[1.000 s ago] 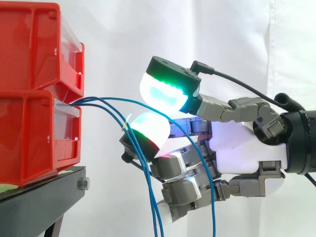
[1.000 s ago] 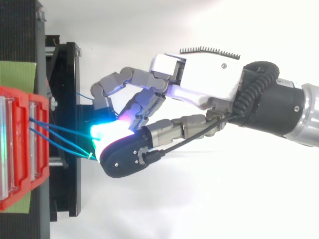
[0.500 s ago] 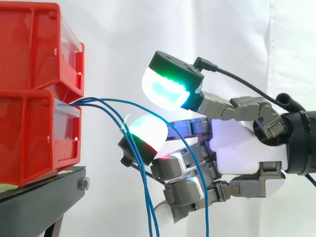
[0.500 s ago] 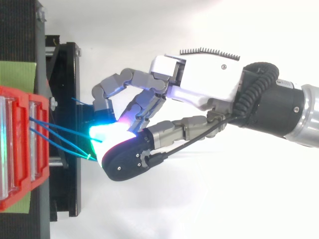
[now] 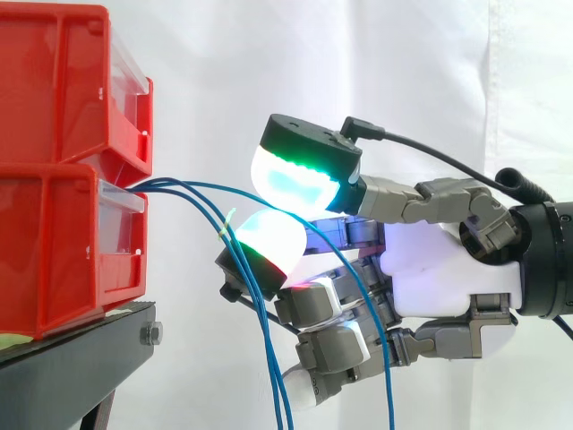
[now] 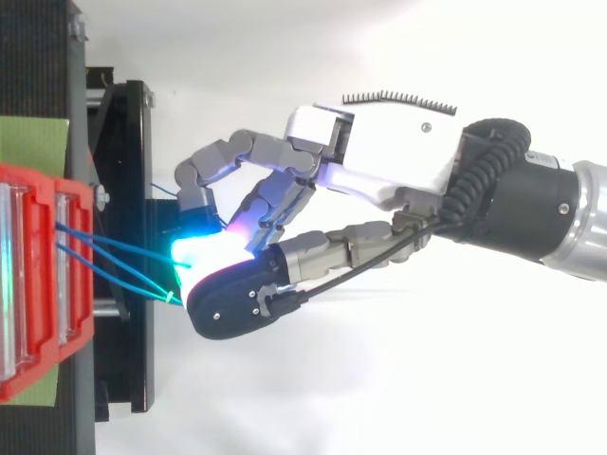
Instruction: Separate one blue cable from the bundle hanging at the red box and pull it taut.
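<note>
Blue cable (image 5: 210, 185) pinched between glowing pads (image 5: 291, 179) — hand (image 5: 439, 269) clamped on it, near red box (image 5: 54, 251).

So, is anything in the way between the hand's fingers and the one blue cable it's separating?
Nothing visible. The single blue cable arcs from the red box straight into the hand, whose fingers appear pinched on it. The rest of the bundle hangs lower, beside it, not across it.
</note>
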Robot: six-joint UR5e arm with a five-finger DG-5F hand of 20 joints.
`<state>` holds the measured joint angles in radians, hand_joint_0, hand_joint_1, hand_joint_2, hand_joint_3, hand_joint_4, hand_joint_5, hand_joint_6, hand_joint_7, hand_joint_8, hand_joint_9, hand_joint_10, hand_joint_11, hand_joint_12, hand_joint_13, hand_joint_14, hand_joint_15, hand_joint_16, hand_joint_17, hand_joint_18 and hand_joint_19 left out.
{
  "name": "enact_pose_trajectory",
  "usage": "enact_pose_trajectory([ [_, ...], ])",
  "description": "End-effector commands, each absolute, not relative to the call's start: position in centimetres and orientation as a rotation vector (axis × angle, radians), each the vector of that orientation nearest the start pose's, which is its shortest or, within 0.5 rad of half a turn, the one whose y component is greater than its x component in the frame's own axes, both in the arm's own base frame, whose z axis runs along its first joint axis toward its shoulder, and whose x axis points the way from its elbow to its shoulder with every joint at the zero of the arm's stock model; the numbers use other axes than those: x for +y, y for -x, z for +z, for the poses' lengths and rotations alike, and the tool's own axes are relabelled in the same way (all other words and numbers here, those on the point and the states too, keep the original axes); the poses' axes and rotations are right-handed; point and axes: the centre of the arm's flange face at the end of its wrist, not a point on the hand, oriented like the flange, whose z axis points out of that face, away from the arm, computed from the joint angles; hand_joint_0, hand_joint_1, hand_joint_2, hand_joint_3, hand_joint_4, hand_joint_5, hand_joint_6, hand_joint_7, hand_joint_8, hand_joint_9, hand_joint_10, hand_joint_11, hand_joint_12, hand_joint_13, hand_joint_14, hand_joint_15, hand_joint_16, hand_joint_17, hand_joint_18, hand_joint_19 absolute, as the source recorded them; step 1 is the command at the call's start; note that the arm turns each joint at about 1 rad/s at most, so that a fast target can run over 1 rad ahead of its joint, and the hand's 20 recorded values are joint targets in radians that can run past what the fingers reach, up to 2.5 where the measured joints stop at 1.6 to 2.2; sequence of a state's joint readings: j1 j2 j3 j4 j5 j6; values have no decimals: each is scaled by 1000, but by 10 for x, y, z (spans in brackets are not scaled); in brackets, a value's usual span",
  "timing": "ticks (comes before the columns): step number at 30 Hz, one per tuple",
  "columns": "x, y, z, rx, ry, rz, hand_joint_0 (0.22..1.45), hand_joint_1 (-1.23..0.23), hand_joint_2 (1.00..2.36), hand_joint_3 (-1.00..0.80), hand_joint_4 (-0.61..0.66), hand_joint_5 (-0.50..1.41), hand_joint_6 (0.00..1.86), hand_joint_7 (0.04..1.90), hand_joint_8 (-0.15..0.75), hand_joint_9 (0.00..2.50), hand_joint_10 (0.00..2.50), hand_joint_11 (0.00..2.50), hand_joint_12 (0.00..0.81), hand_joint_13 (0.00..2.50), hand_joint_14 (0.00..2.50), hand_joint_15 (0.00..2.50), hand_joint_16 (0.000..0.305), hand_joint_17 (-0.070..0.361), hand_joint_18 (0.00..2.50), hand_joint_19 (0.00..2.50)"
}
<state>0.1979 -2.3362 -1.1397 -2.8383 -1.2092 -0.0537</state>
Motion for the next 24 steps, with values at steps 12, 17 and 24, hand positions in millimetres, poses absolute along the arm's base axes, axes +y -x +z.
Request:
enact_pose_trajectory([
  [12,-10,-768,224,1158,-1256,1034,588,-725,1034,-53,-29,-159,868,1513,235,1072,25,1245,320,1110,28,1245,42,95,635,601],
  [17,-9,-771,221,1109,-1226,1071,587,-725,1032,-31,-16,-156,870,1529,230,1098,25,1257,316,1113,27,1252,42,95,640,601],
  [24,-5,-771,219,1090,-1209,1093,586,-722,1032,-21,-6,-155,873,1551,237,1115,29,1267,318,1116,26,1252,42,95,646,598],
])
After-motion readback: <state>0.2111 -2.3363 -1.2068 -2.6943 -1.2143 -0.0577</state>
